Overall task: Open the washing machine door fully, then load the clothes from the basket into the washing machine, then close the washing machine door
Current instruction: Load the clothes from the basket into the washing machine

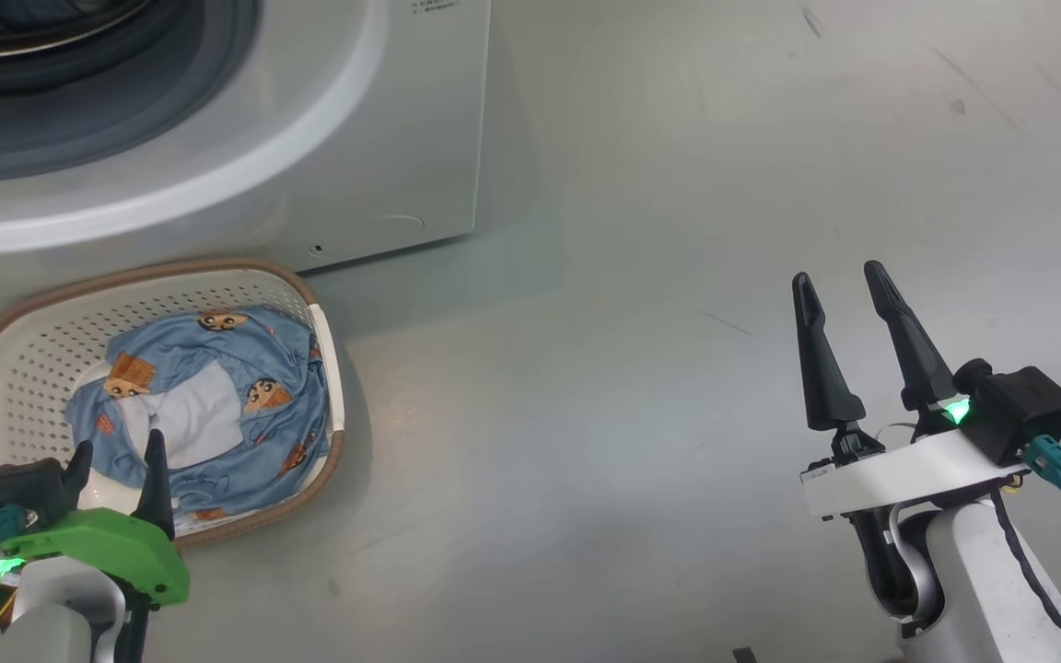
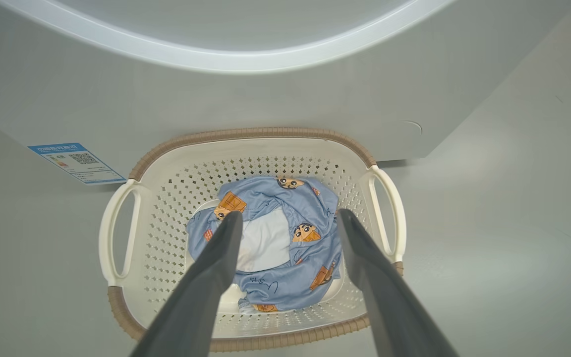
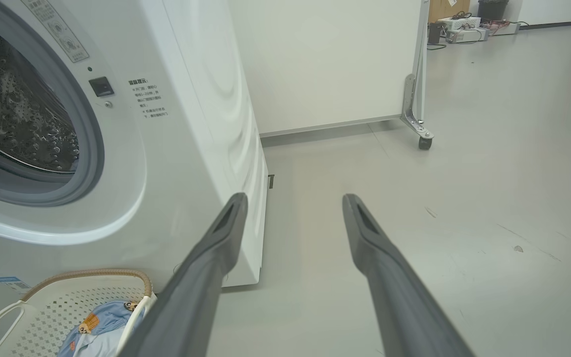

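The cream basket [image 1: 33, 341] [image 2: 166, 208] [image 3: 42, 302] with its brown rim stands on the floor right in front of the white washing machine [image 1: 383, 138] [image 2: 265, 99] [image 3: 186, 124]. Crumpled inside it lie the light blue clothes [image 1: 217, 405] [image 2: 285, 238] [image 3: 97, 327] with orange cartoon figures. My left gripper [image 1: 116, 447] [image 2: 288, 218] hangs open over the basket's near side, fingers spread either side of the clothes and apart from them. Out to the right, my right gripper [image 1: 839, 272] [image 3: 293, 201] is open over bare floor. The drum opening [image 3: 13, 119] and grey seal [image 1: 79, 110] show; the washing machine door is out of view.
Smooth grey floor [image 1: 678, 276] stretches right of the machine. A white partition on a castor foot [image 3: 422, 139] stands behind the machine's right side, with boxes and cables far back. A blue label sticker [image 2: 77, 161] sits low on the machine front.
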Controlling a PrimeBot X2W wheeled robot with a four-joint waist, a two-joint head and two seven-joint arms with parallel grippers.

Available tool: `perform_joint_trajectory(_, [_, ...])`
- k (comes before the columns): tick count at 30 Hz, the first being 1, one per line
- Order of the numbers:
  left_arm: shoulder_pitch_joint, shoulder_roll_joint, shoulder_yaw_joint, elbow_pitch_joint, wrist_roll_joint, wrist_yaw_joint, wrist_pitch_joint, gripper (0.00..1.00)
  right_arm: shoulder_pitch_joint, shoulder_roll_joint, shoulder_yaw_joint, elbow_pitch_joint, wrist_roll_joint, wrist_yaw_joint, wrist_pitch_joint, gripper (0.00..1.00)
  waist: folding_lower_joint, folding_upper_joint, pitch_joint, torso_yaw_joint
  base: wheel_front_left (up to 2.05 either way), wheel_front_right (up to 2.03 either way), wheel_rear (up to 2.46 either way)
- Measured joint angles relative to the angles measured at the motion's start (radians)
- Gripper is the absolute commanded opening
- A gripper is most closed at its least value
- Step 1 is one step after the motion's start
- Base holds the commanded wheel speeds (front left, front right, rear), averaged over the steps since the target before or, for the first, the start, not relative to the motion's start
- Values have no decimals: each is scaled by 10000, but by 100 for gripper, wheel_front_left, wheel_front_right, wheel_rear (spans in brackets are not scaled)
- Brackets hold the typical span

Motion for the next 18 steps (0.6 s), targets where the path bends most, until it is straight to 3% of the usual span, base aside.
perform_joint_trajectory(18, [-1546, 414, 107, 1701, -38, -2, 688, 100, -532, 58, -15, 48, 0, 0, 0, 100, 0, 0, 1426, -417, 0, 0, 0])
